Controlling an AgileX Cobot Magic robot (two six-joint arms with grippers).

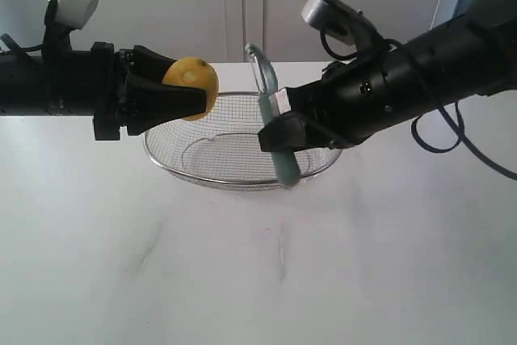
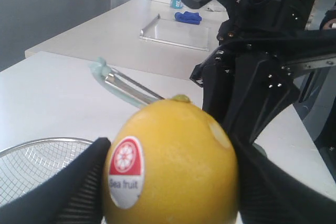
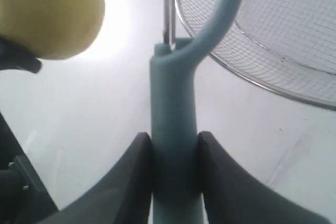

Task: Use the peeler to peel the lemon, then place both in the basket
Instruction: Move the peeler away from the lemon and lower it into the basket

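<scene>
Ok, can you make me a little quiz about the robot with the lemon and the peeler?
1. True or false: the lemon lies in the basket.
2. What does the right gripper hold? A: a spoon. B: the peeler. C: nothing.
3. What words are on the lemon's sticker?

Key:
1. False: the left gripper holds it up in the air.
2. B.
3. Sea fruit.

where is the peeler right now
In the exterior view the peeler stands upright just right of centre, clamped in the right gripper, blade head up, in front of the basket and right of the lemon.
</scene>
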